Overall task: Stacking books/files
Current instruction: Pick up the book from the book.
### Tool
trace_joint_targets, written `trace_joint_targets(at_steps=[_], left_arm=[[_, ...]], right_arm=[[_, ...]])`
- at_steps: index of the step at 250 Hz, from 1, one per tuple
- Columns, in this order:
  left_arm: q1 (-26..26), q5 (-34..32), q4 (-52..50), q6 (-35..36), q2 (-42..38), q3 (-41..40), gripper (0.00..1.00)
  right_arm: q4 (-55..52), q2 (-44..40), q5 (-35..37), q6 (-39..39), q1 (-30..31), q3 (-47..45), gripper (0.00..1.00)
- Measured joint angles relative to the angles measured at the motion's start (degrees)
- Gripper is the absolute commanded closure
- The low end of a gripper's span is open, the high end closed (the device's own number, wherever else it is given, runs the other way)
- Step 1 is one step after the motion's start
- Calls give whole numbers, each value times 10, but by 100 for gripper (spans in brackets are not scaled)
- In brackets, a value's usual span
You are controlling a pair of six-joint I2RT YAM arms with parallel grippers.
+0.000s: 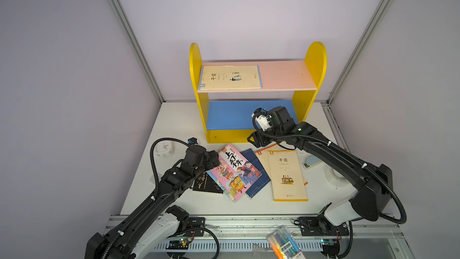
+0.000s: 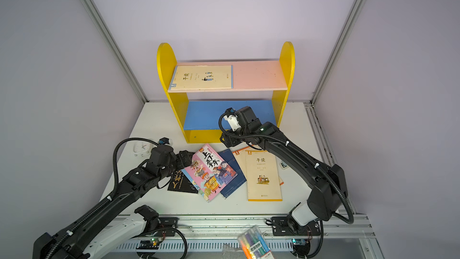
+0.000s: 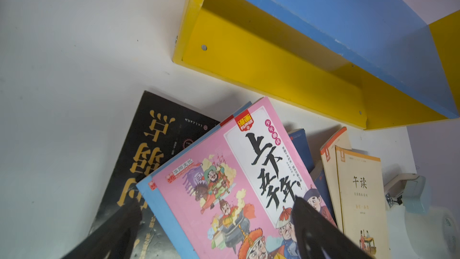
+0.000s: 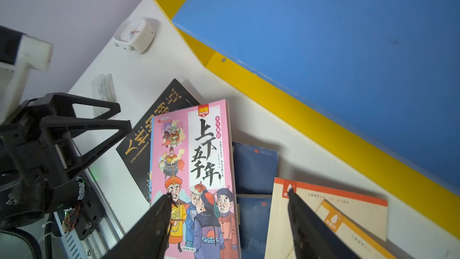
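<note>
Pink catches the eye in both top views: the pink cartoon book (image 1: 234,171) lies slantwise on top of the loose heap on the table (image 1: 174,120). It overlaps a black book (image 1: 206,185) on one side and a navy book (image 1: 257,163) on the other, with a cream book (image 1: 288,175) just beside them. The shelved book (image 1: 230,77), also cream, lies flat on the upper board of the yellow shelf (image 1: 300,110). I judge the stack is meant to grow there and has barely begun. The left gripper (image 1: 215,161) sits at the pink cover's edge; the right gripper (image 1: 255,140) hangs over the heap's far end.

From the left wrist, its fingers (image 3: 313,222) are spread wide and hold nothing, one over the black cover and one over the pink. It is likely lined up to take that topmost book first.

From the right wrist, the right jaws also stand apart and empty. One tip is over the pink cover, the other at an orange-edged book (image 4: 336,203); whether it touches, I cannot tell.
</note>
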Motion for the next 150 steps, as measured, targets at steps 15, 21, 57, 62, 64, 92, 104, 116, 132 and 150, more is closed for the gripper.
trace_joint_targets(at_steps=[15, 21, 57, 62, 64, 92, 104, 116, 132, 150], left_arm=[[-9, 3, -2, -12, 0, -11, 3], [-13, 4, -3, -17, 0, -16, 3], [-32, 8, -1, -50, -4, -45, 3], [-35, 8, -1, -56, -5, -49, 3], [-35, 8, -1, -57, -5, -50, 3], [-47, 14, 9, -76, -6, -68, 3], [-50, 14, 15, -83, -4, -72, 3], [-51, 15, 20, -85, -2, -75, 3], [-52, 17, 28, -90, 3, -80, 3], [-53, 19, 38, -96, 10, -85, 3]], right_arm=[[4, 8, 0, 12, 1, -17, 26], [5, 11, 0, 17, 2, -23, 27], [35, 34, -10, 43, 7, -47, 28], [39, 38, -11, 45, 8, -50, 28], [41, 40, -12, 47, 8, -51, 28], [58, 62, -17, 58, 17, -57, 29], [65, 72, -19, 64, 19, -57, 30], [71, 81, -21, 68, 20, -57, 30], [76, 92, -25, 73, 21, -57, 30], [81, 104, -28, 81, 22, -58, 31]])
